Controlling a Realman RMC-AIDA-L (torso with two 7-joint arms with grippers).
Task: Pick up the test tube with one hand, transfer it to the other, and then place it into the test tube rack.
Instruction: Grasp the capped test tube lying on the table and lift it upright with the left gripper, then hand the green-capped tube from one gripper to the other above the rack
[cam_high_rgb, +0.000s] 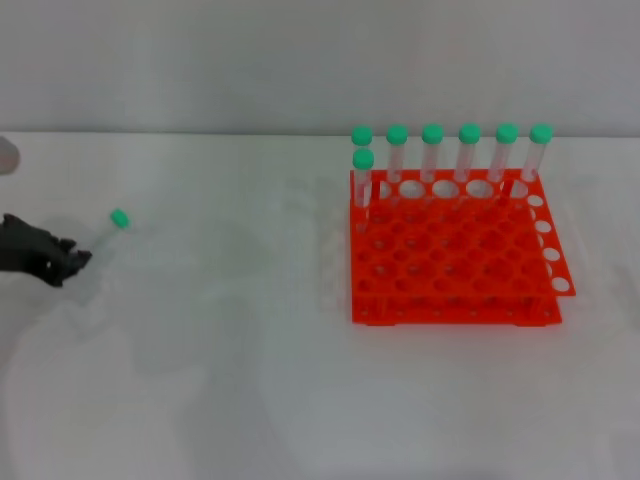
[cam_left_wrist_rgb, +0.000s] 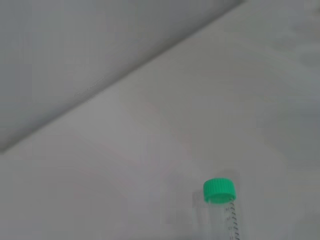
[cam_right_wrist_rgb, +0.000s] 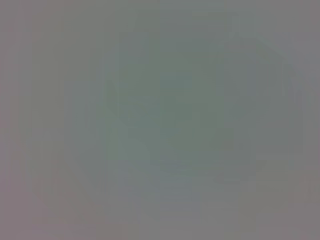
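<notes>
White tabletop (cam_high_rgb: 250, 400) fills the head view under a pale grey wall, and the test tube (cam_high_rgb: 113, 227) lies on its side far to the robot's left, green cap pointing away from the robot, clear body nearly lost against the surface. Just beside its lower end sits the left hand (cam_high_rgb: 55, 262), black fingers low at the table; whether they are spread or curled, or already touching the tube, I cannot tell. Well apart to the right stands the test tube rack (cam_high_rgb: 450, 270), orange-red, with 7 capped tubes (cam_high_rgb: 432, 152) upright along its back: 6 in a row and 1 in front at the left end. The left wrist view shows the tube (cam_left_wrist_rgb: 226, 212) close up on the white surface, ribbed cap and printed graduations visible, no fingers in sight. The right wrist view is a blank grey field, and the right hand appears nowhere. Judging by its look, the tube is light, stiff and smooth, round enough to roll if nudged; a grip across the mid-body, near the cap, seems safest, leaving 1 end free for the handover.
</notes>
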